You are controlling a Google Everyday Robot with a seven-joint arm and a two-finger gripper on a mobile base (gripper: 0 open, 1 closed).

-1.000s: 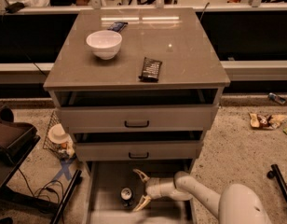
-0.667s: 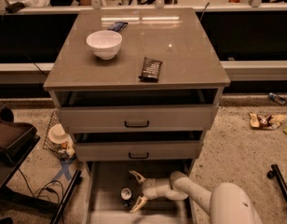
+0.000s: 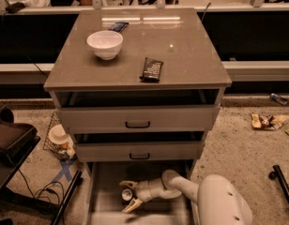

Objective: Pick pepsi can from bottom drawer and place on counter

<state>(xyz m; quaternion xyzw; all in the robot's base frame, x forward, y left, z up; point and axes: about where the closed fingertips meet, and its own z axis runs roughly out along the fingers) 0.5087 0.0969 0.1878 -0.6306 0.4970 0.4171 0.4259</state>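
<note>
1. The arm enters from the lower right, its white elbow nearest the camera and its forearm reaching left, low into the bottom drawer.
2. The hand lies level just above the drawer floor, with its fingers spread.
3. The can stands upright on the drawer floor between the two fingers; whether they touch it I cannot tell.
4. A second ago the fingertips were right of the can; the hand has since slid left to straddle it.
5. Above, the two upper drawers stand partly open, as before.
6. On the worktop a black packet lies near the front and a white bowl sits further back left, both unmoved.
</note>
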